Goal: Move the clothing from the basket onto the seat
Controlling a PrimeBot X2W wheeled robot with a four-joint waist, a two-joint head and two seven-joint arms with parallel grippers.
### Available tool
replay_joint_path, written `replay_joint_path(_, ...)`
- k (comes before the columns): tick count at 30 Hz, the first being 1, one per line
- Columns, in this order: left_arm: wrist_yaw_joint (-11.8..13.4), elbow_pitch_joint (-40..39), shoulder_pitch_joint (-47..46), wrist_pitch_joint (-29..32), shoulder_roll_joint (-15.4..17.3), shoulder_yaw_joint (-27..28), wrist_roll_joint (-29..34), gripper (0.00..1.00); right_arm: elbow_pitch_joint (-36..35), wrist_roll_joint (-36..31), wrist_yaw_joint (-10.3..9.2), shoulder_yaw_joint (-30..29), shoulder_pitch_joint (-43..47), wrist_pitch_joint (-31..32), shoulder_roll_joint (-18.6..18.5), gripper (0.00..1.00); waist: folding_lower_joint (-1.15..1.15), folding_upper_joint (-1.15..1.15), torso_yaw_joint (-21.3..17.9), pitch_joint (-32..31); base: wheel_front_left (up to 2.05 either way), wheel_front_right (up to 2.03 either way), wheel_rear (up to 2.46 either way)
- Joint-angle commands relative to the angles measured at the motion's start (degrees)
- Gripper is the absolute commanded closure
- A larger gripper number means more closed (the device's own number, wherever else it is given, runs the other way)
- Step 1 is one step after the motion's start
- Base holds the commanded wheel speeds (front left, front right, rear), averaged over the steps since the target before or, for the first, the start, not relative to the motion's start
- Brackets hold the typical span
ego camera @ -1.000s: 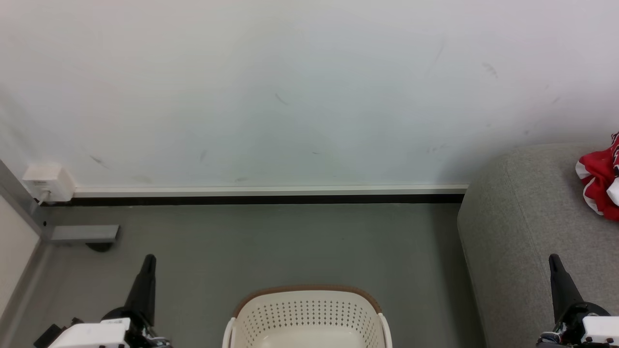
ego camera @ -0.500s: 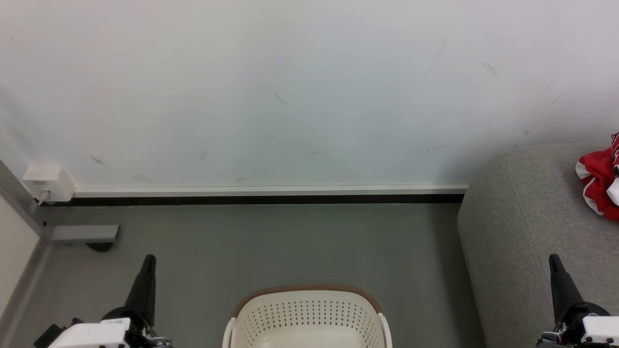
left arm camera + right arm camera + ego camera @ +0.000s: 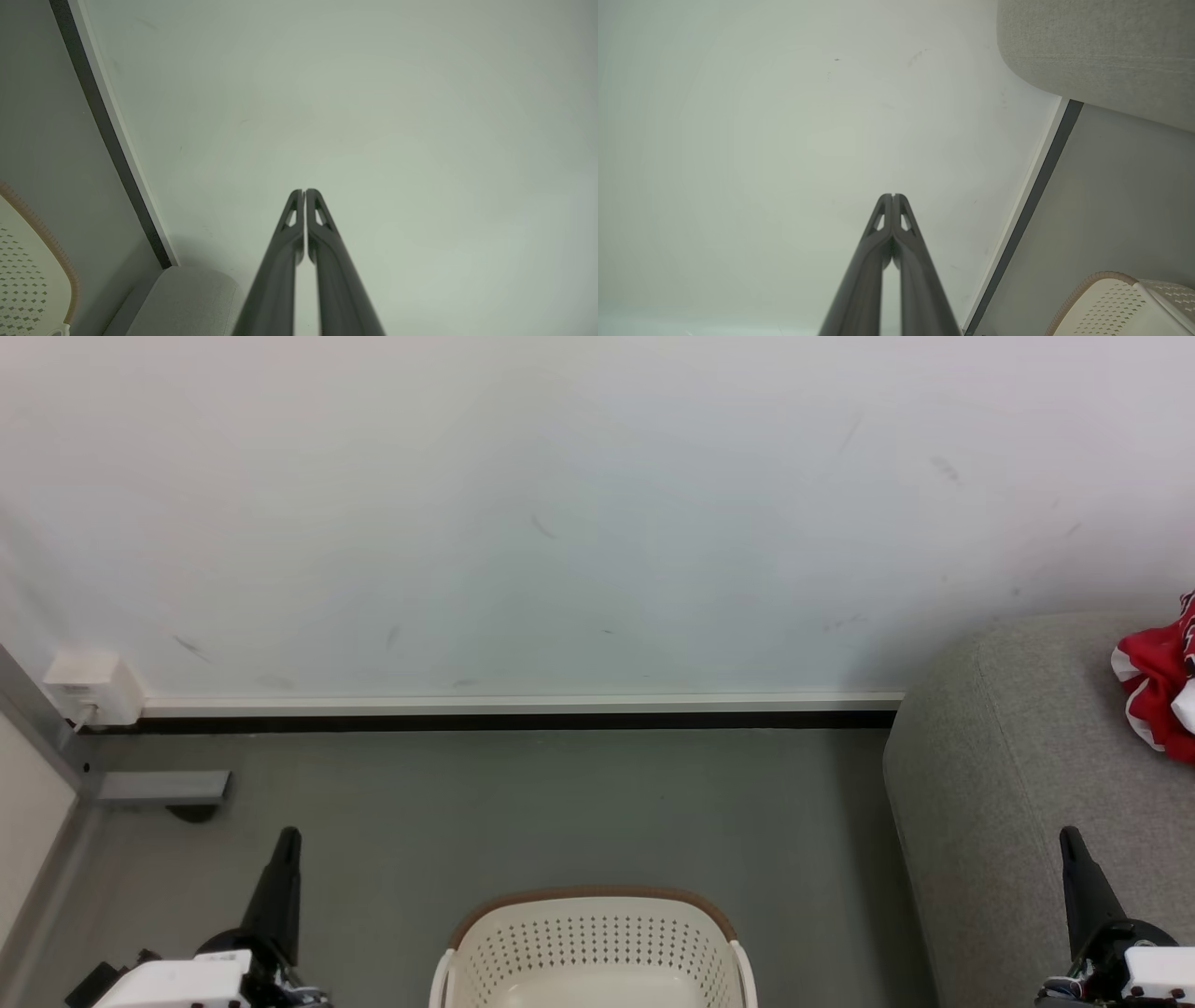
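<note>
The red garment (image 3: 1153, 695) lies on the grey seat (image 3: 1018, 775), and the basket (image 3: 597, 896) looks empty. My left gripper (image 3: 287, 837) and right gripper (image 3: 1066, 837) are closed and empty. The task seems finished; no move needed.

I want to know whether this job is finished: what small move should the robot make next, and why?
Probably just tilt the head down to check the basket. The red clothing already lies on the grey seat, the left gripper and right gripper are shut and empty, and the basket's visible part looks bare, but its floor is cut off at the picture's edge.
</note>
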Motion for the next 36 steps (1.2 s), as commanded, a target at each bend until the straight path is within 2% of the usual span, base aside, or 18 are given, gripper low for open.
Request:
replay_joint_path(1, -0.3, -0.1, -0.3, 0.3, 0.1, 0.1, -0.7, 1.0, -0.3, 0.1, -0.12, -0.2, -0.3, 0.2, -0.3, 1.0, 0.0, 0.0, 0.0, 0.0, 0.0, 0.0, 0.0)
replay_joint_path(36, -0.3, -0.1, -0.3, 0.3, 0.1, 0.1, -0.7, 1.0, -0.3, 0.1, -0.12, -0.2, -0.3, 0.2, -0.3, 1.0, 0.0, 0.0, 0.0, 0.0, 0.0, 0.0, 0.0)
